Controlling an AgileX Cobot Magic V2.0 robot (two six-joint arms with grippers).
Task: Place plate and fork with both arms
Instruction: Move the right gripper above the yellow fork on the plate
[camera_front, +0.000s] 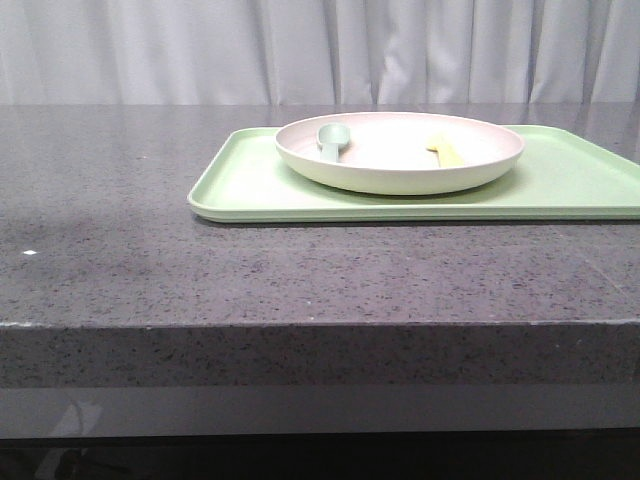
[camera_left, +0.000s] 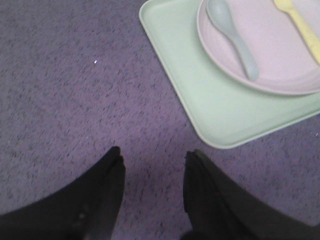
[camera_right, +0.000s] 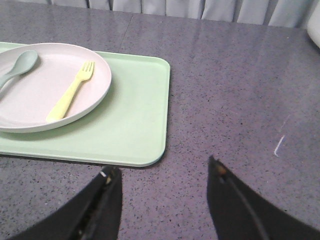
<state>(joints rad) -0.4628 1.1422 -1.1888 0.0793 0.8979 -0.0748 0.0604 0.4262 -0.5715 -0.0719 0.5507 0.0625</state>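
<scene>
The plate, cream outside and pale pink inside, stands on a light-green tray on the grey stone table. The pale-yellow fork lies in the plate's right half, next to a grey-green spoon in its left half. In the left wrist view my left gripper is open and empty above bare table, short of the tray's corner; the plate, fork and spoon show there. My right gripper is open and empty by the tray's other end; the plate and fork lie beyond it.
The table's front edge runs across the front view, with a white curtain behind the table. A short white scratch marks the table to the right of my right gripper. Neither arm shows in the front view.
</scene>
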